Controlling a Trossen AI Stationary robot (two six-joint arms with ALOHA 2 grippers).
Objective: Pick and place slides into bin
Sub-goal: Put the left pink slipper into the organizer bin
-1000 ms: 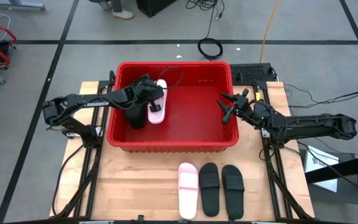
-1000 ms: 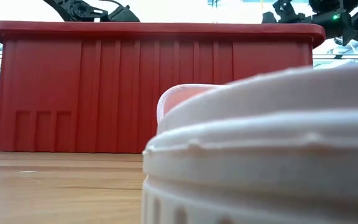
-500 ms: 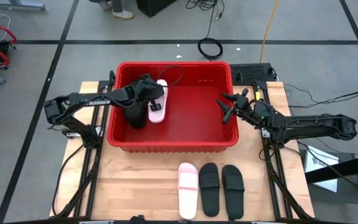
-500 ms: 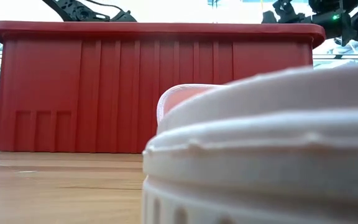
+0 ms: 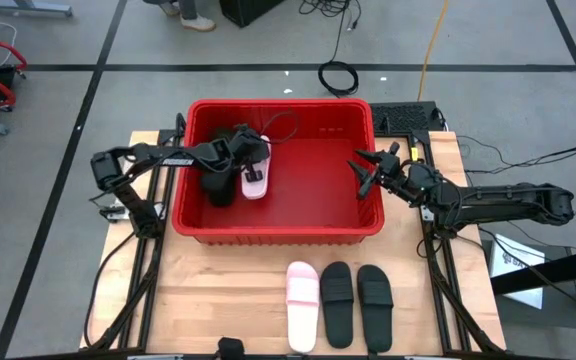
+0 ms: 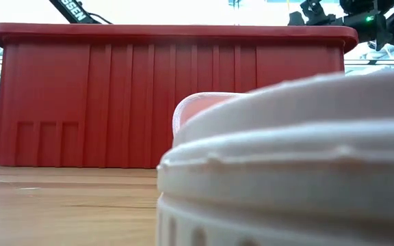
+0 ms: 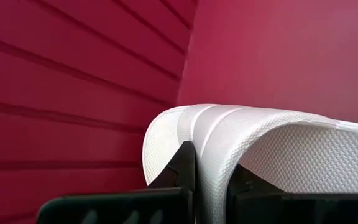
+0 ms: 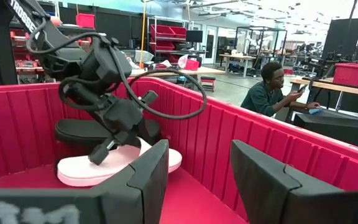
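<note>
Red bin (image 5: 278, 232): holds 1 pink slide (image 5: 255, 172) and black slide (image 5: 220, 186) at its left end. Left gripper (image 5: 251, 166) over them, fingers clamped on the pink slide's strap. Right gripper (image 5: 361, 168) above the bin's right rim, fingers apart, empty. Table (image 5: 208, 305): 1 pink (image 5: 301, 305), 2 black slides (image 5: 356, 302).

Grey floor (image 5: 68, 60) ran around the wooden table (image 5: 218, 290), crossed by dark tape lines (image 5: 168, 67), with a coiled black cable (image 5: 338, 77) and a yellow cord (image 5: 431, 40) lying on it. Beyond the table the room opened into a workshop: shelves with red tubs (image 8: 166, 43), work tables (image 8: 241, 59), and a seated person (image 8: 267, 90) looking down at a phone. Bright light washed in across the top of the low view.
</note>
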